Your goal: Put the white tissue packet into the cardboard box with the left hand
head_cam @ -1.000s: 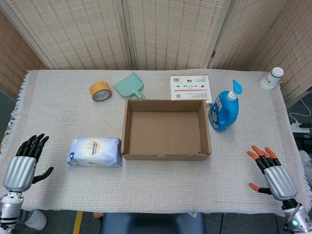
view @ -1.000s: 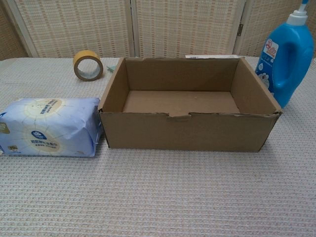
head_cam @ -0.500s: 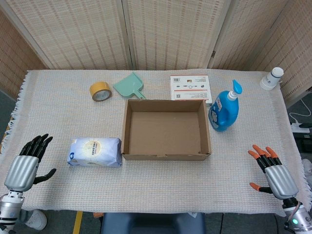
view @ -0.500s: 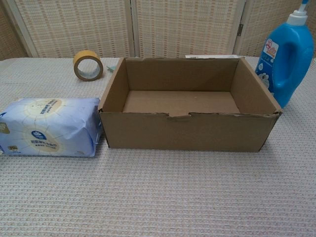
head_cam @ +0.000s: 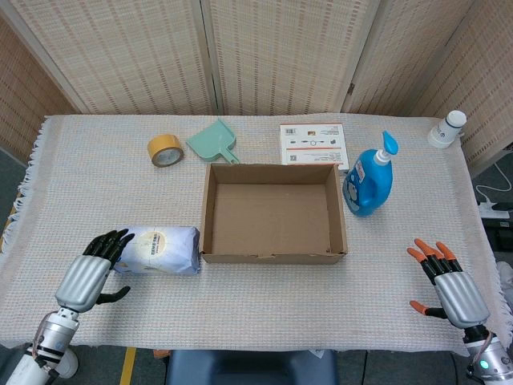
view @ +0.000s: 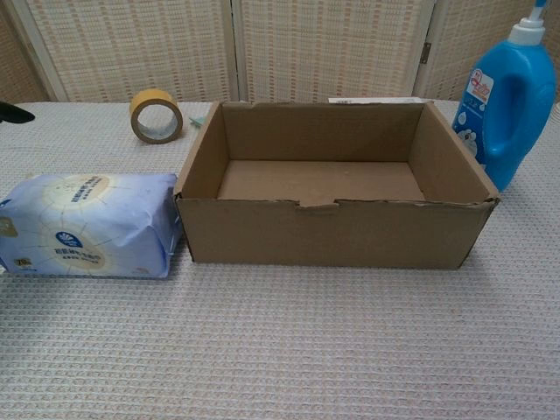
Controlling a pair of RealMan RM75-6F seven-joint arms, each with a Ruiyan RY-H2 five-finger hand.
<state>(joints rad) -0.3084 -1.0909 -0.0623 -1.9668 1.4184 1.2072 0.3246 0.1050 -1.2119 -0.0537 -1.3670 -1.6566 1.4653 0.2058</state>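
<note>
While the white tissue packet [head_cam: 157, 249] lies on the table [head_cam: 264, 313] outside the cardboard box [head_cam: 273, 257], the task stands at its opening step: nothing is gripped, nothing lifted, and the box interior shows only bare cardboard.

Left hand [head_cam: 88, 277]: empty, fingers apart and extended toward the packet's outer end. In the head view the dark fingertips [head_cam: 113, 239] overlap or sit right at that end of the packet; whether they touch it cannot be told from this angle. The chest view shows only a dark tip at the far left edge of frame, above and behind the packet, so contact is not confirmed there either.

Packet position: near the front left part of the table, lying flat with its long side parallel to the front edge, its inner end just beside the box's left wall, touching or nearly so. The hand sits on the side of the packet away from the box.

Right hand [head_cam: 449, 285]: empty, fingers spread, held still above the front right corner of the table, well apart from the box.

Remaining, as judged: close the left hand around the packet, lift it clear of the left wall, carry it over the opening, release inside.
</note>
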